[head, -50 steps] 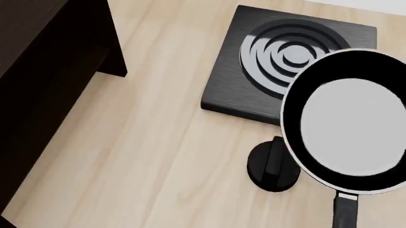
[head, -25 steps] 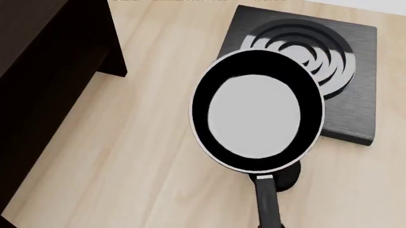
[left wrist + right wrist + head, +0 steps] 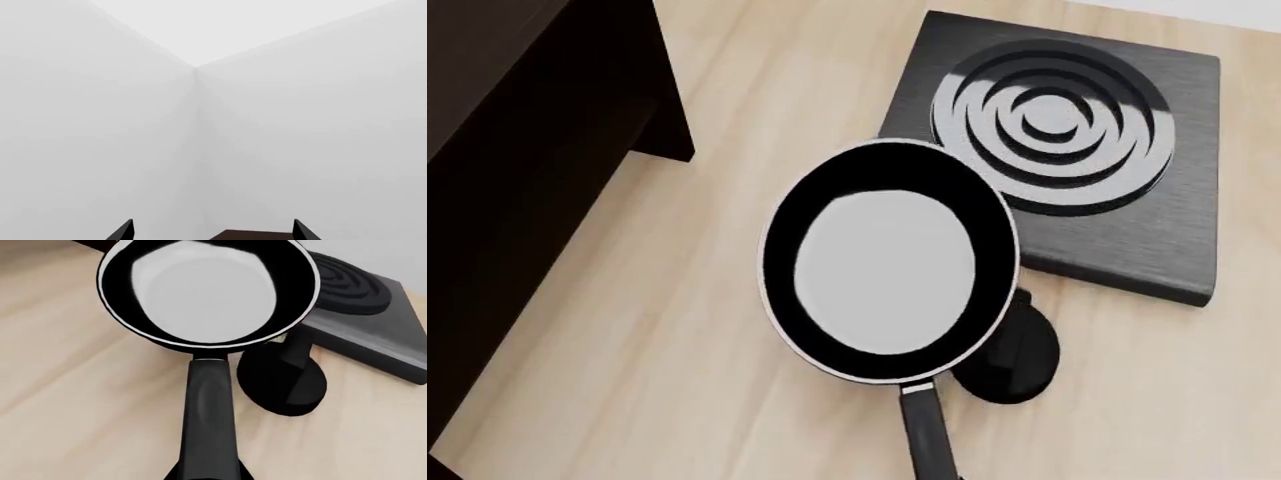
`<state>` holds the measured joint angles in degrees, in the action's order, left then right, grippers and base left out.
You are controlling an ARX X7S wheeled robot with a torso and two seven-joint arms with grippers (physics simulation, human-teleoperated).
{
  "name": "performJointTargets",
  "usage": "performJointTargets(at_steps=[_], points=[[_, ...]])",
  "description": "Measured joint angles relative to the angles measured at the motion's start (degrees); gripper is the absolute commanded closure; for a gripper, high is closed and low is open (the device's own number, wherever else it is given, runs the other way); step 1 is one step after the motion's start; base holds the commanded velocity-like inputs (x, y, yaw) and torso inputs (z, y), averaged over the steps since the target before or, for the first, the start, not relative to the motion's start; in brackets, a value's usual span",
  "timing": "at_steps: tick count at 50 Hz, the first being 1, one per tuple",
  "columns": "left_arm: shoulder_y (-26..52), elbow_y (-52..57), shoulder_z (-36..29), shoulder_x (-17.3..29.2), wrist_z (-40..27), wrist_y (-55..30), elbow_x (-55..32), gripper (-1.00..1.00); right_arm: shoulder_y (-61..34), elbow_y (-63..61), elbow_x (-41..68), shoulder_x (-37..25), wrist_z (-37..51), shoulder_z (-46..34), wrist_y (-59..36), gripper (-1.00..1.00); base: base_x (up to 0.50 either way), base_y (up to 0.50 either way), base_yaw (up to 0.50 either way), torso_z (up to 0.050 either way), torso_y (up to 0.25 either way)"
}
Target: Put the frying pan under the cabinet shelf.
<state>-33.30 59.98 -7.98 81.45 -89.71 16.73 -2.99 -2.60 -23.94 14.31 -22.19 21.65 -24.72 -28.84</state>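
one frying pan (image 3: 888,273), now further left

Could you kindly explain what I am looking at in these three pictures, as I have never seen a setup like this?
These are simulator renders from a wheeled robot with two arms. One camera sits on its head, looking down at a pale wooden table; the other two sit near each arm's end effector.

On the table are a square black burner plate, a small round black knob and, at the left, a dark brown cabinet shelf.

The frying pan is seen from above, overlapping the plate's corner and the knob. In the right wrist picture its handle runs straight toward the camera, so the right arm seems to hold it, though the grip itself is hidden.

The left end effector is open, facing bare white walls.
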Motion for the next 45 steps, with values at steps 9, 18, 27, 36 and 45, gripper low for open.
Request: performJointTargets(at_steps=[9, 18, 27, 36, 45], points=[[-2.2, 0.0, 2.3, 0.1, 0.0, 0.3, -0.1, -1.0, -0.6, 5.0, 0.2, 0.9, -2.8, -2.6, 2.3, 1.0, 0.0, 0.0, 0.0, 0.0, 0.002], [-3.2, 0.0, 3.2, 0.2, 0.0, 0.4, -0.2, -1.0, -1.3, 6.8, -3.4, 1.1, -4.8, -4.6, 3.8, 1.0, 0.0, 0.0, 0.0, 0.001, 0.0], [-3.6, 0.0, 3.5, 0.2, 0.0, 0.4, -0.3, -1.0, -1.8, 7.6, -5.8, 1.3, -6.2, -6.9, 5.0, 1.0, 0.0, 0.0, 0.0, 0.0, 0.0], [-3.9, 0.0, 3.7, 0.2, 0.0, 0.3, -0.4, -1.0, -2.1, 7.6, -6.6, 1.6, -8.0, -10.2, 5.5, 1.0, 0.0, 0.0, 0.0, 0.0, 0.0], [-4.0, 0.0, 4.0, 0.3, -0.1, 0.3, -0.7, -1.0, -2.0, 7.1, -6.2, 1.5, -9.5, -13.1, 5.9, 1.0, 0.0, 0.0, 0.0, 0.0, 0.001]])
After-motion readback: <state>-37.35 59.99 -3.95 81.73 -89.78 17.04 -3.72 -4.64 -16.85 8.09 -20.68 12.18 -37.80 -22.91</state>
